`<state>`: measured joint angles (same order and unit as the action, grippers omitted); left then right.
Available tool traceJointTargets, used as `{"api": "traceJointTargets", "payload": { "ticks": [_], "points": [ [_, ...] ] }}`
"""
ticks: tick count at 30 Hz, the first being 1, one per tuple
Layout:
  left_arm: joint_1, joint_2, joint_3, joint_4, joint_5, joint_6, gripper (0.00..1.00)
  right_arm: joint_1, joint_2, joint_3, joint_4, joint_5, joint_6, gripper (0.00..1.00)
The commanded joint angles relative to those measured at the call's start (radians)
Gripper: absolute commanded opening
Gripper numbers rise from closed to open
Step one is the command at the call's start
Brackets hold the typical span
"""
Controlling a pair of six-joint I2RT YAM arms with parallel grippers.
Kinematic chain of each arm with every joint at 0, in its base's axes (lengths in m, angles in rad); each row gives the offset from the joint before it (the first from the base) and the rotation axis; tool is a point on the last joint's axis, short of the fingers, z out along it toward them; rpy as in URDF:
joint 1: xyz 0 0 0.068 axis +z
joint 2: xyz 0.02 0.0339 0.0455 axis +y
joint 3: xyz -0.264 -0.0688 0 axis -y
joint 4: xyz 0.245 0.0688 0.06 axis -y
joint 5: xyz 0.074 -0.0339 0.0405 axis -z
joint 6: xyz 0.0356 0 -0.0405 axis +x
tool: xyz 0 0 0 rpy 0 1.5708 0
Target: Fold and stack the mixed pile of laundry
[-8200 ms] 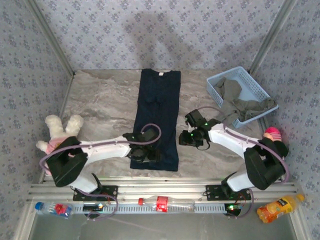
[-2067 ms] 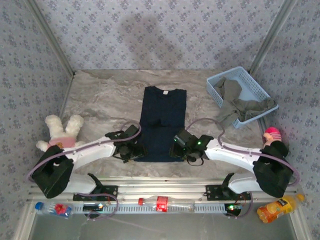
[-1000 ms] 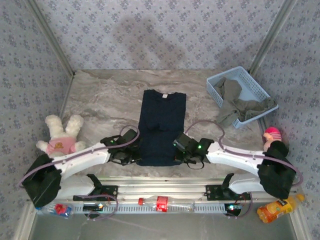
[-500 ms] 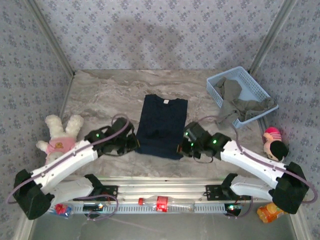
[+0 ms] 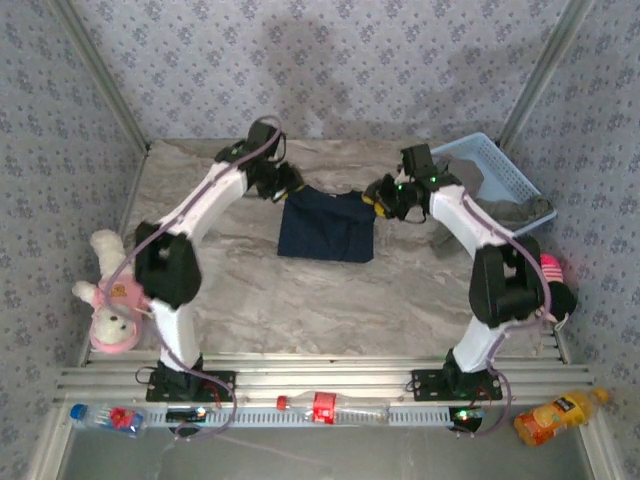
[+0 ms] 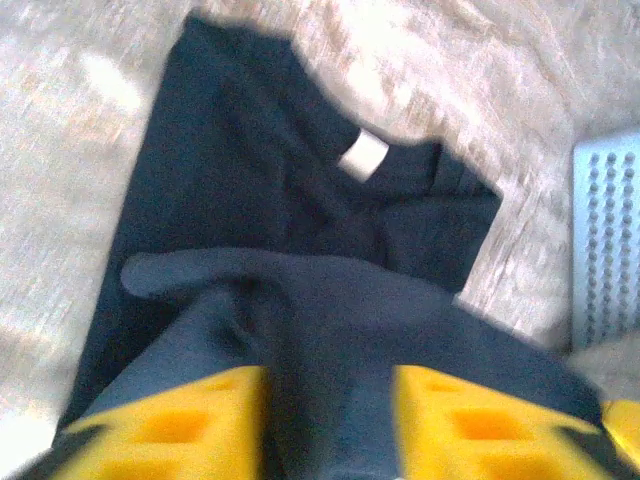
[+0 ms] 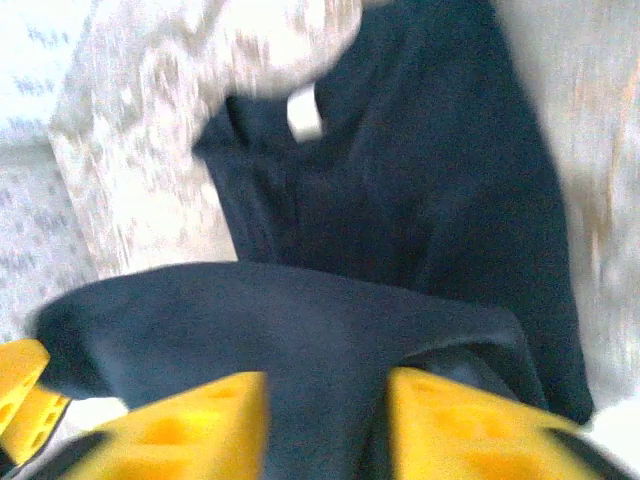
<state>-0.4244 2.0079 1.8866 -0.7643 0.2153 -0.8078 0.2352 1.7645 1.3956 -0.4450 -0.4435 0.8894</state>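
Note:
The dark navy T-shirt [image 5: 325,228] lies folded into a short rectangle at the middle back of the table. My left gripper [image 5: 290,185] hovers at its far left corner and my right gripper [image 5: 375,197] at its far right corner. In the left wrist view the yellow pads [image 6: 190,425] stand apart around the left gripper [image 6: 328,420], with a loose fold of the navy shirt [image 6: 250,200] across the gap. The right gripper [image 7: 328,425] looks the same, open over a navy shirt [image 7: 450,180] fold. The grey-olive garment [image 5: 500,212] hangs out of the basket.
The light blue basket [image 5: 470,150] sits at the back right, close beside the right arm. A white plush toy [image 5: 110,290] lies at the left edge and a pink toy [image 5: 550,268] at the right. Bottles rest on the front rail, with an orange juice bottle [image 5: 560,415] at the right.
Both arms swung from the near edge to the far edge, carrying the shirt's near hem over onto its collar end and halving its length. Both pairs of jaws have parted.

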Motion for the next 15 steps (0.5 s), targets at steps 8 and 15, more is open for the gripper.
{"api": "traceJointTargets", "payload": {
  "ticks": [8, 15],
  "points": [
    [0.030, 0.372, 0.652, -0.309, 0.044, 0.091, 0.98, -0.094, 0.181, 0.201, 0.046, -0.071, -0.116, 0.68],
    [-0.025, 0.167, 0.248, -0.139, 0.040, 0.125, 0.93, -0.054, 0.142, 0.112, -0.067, 0.022, -0.252, 0.65]
  ]
}}
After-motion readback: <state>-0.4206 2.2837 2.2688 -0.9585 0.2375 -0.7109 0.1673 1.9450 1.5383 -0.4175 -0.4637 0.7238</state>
